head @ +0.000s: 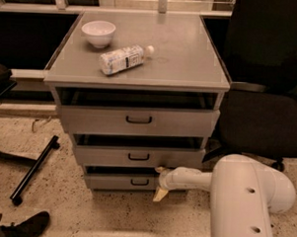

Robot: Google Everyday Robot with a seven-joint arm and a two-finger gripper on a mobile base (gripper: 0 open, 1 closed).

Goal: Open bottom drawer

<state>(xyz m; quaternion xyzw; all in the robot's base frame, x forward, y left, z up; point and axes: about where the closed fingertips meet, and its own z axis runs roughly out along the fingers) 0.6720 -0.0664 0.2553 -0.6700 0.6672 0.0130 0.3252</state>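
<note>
The bottom drawer [111, 181] is the narrowest grey front at the foot of the grey cabinet [141, 66]. Its small black loop handle [139, 182] sits at the centre. A dark gap shows above its front, so it stands slightly out. My gripper [160, 182] is at the end of my white arm [243, 203], which reaches in from the lower right. The gripper sits at the drawer front, just right of the handle. One pale fingertip [160, 194] points down toward the floor.
Above it are a mid-sized drawer [138, 156] and the widest drawer [138, 121]. A white bowl [98, 33] and a lying plastic bottle [122, 59] rest on the cabinet top. A black chair [268, 96] stands right. A black bar [33, 170] and a shoe [23, 226] lie on the floor left.
</note>
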